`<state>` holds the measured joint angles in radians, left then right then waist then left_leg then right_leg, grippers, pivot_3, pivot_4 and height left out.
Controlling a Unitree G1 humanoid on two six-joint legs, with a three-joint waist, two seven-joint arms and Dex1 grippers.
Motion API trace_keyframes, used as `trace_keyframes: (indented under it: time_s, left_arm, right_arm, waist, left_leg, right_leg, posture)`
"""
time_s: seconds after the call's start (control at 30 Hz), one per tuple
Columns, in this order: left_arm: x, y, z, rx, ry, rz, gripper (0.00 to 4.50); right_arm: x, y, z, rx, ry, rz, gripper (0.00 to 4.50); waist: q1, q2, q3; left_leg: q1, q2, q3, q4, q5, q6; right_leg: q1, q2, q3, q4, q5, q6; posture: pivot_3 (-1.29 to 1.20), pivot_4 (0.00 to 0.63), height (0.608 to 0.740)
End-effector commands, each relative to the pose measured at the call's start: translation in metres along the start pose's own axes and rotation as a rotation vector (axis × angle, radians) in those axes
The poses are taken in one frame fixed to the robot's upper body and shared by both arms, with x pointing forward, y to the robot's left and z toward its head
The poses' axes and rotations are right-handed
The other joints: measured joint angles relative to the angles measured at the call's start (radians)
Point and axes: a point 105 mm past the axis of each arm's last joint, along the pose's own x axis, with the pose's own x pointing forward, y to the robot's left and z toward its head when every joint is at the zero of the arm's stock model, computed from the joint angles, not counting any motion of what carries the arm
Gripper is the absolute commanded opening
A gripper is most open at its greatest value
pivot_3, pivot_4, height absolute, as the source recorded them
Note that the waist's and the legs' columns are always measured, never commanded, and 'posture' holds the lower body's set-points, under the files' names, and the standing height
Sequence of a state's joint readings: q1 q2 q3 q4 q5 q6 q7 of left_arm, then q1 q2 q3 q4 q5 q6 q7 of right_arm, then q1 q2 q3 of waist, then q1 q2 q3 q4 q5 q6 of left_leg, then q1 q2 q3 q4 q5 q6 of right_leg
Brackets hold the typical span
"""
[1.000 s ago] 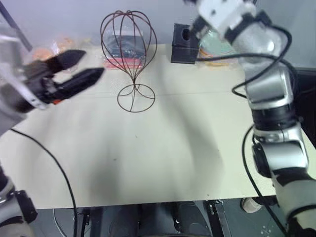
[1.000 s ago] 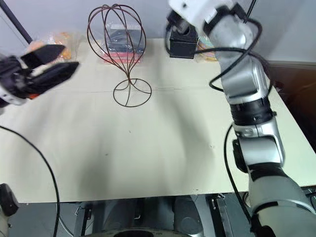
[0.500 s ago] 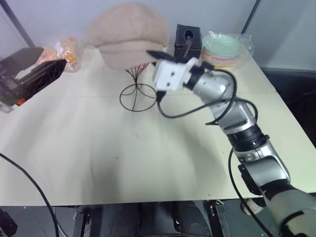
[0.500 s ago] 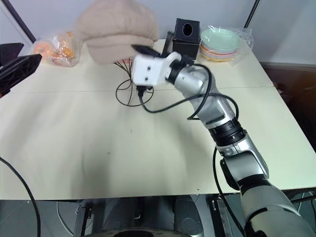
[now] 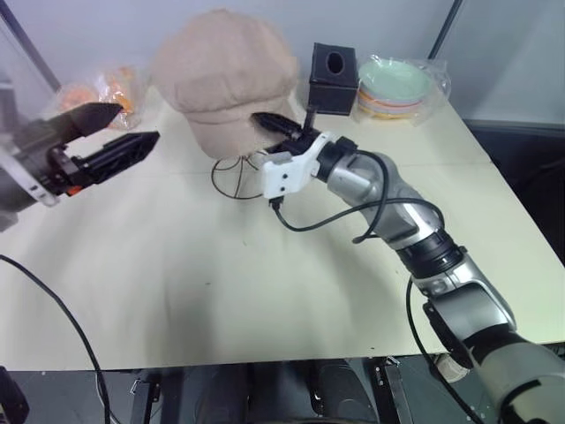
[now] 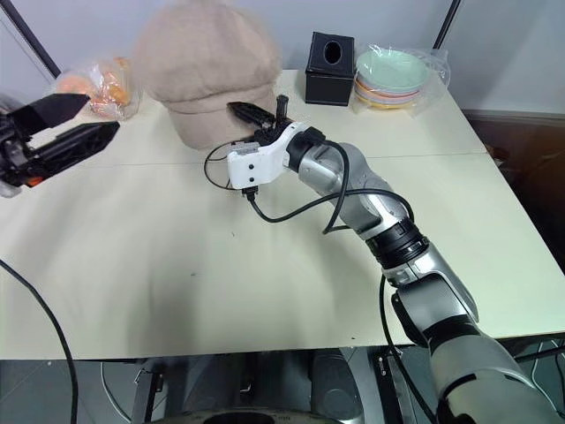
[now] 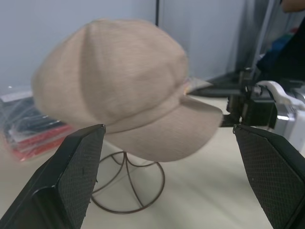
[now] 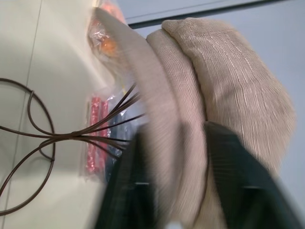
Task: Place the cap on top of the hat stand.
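The cap [image 5: 225, 75] now sits over the top of the hat stand [image 5: 240, 177]. A second ago the stand was bare and its wire head showed. Now the head is hidden under the cap, and only the stem and round base show below it. The right gripper [image 5: 281, 125] has come down from high up at the far side and is at the cap's brim. One black finger lies over the brim and one under it, with a gap between them. It looks like they are letting go, but it is too hard to tell if they still pinch the brim. So the main job looks almost done.

The left gripper [image 5: 106, 132] hangs on the left, well apart from the cap, wide open and holding nothing.

The stand is at the far middle of the table [image 5: 221, 291]. A black box [image 5: 333, 78] and a stack of plates [image 5: 399, 87] are to the far right, near the far edge. Bags of snacks [image 5: 110, 88] are to the far left. The near half of the table gives the right arm room to pull back toward the near right.
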<state>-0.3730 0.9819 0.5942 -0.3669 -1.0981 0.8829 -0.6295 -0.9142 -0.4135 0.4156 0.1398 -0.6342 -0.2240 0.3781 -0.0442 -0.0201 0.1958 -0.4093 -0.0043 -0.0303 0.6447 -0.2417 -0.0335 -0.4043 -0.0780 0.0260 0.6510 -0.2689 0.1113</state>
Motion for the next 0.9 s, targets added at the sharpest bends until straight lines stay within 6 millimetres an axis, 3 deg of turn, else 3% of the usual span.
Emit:
trace_keyframes:
  time_s: [0.03,0.07,0.1,0.23,0.4,0.5,0.63,0.8,0.9]
  left_arm:
    - [0.007,-0.01,0.007,0.065,-0.012,-0.052,4.5]
    - [0.009,-0.013,0.004,0.074,0.0,-0.067,4.5]
    - [0.012,-0.017,0.001,0.085,0.015,-0.086,4.5]
    - [0.023,-0.028,-0.01,0.158,0.069,-0.137,4.5]
    - [0.039,-0.037,-0.026,0.398,0.141,-0.151,4.5]
    - [0.046,-0.039,-0.03,0.588,0.137,-0.141,4.5]
    - [0.055,-0.044,-0.032,0.774,0.114,-0.139,4.5]
    - [0.069,-0.044,-0.051,0.977,0.138,-0.111,4.5]
    - [0.08,-0.044,-0.054,1.081,0.102,-0.062,4.5]
  right_arm:
    - [-0.008,-0.013,0.001,0.003,0.001,-0.042,3.83]
    - [-0.011,-0.012,0.001,-0.002,0.004,-0.035,4.33]
    - [-0.016,-0.008,0.0,-0.014,0.005,-0.021,4.47]
    - [-0.04,-0.003,-0.002,-0.04,-0.001,-0.01,4.47]
    - [-0.082,-0.006,-0.014,0.025,0.007,0.004,4.47]
    - [-0.111,-0.011,-0.003,0.226,-0.097,0.051,4.47]
    - [-0.144,-0.013,-0.02,0.593,-0.021,0.18,4.47]
    - [-0.165,-0.032,-0.028,1.071,0.02,0.238,4.47]
    - [-0.169,-0.042,-0.022,1.191,-0.002,0.268,4.47]
  waist:
    - [0.001,0.0,0.0]
    - [0.002,0.0,0.0]
    - [0.004,0.0,0.0]
    - [0.005,0.0,0.0]
    - [0.007,0.0,0.0]
    - [0.007,0.0,0.0]
    - [0.006,0.0,0.001]
    - [0.01,0.0,0.001]
    - [0.013,0.0,0.001]
  left_leg:
    - [0.0,0.0,0.0,0.0,0.0,0.0]
    - [0.0,0.0,0.0,0.0,0.0,0.0]
    - [0.0,0.0,0.0,0.0,0.0,0.0]
    - [0.0,0.0,0.0,0.0,0.0,0.0]
    - [-0.001,-0.001,0.003,0.0,0.0,0.0]
    - [0.0,0.0,0.003,0.0,0.0,0.0]
    - [0.0,0.001,0.003,0.0,0.0,0.001]
    - [0.001,0.002,0.002,0.001,-0.001,0.001]
    - [0.001,0.002,0.002,0.001,-0.001,0.002]
  right_leg:
    - [0.0,0.0,0.0,0.0,0.0,0.0]
    - [0.0,0.0,0.0,0.0,0.0,0.0]
    - [0.0,0.0,0.0,0.0,0.0,0.0]
    - [0.001,-0.001,0.0,-0.001,0.0,0.0]
    - [0.001,0.0,0.0,-0.002,0.0,0.0]
    - [0.002,0.0,0.0,-0.002,0.0,0.0]
    - [0.003,0.0,0.0,-0.003,0.0,0.0]
    - [0.006,0.0,-0.001,-0.003,0.0,0.0]
    - [0.006,0.0,-0.001,-0.004,0.0,-0.001]
  posture:
    - [0.0,0.15,0.74]
    - [0.0,0.15,0.74]
    - [0.0,0.15,0.74]
    - [0.0,0.15,0.74]
    - [0.0,0.15,0.74]
    - [0.0,0.15,0.74]
    - [0.0,0.15,0.74]
    - [0.0,0.15,0.74]
    - [0.0,0.15,0.74]
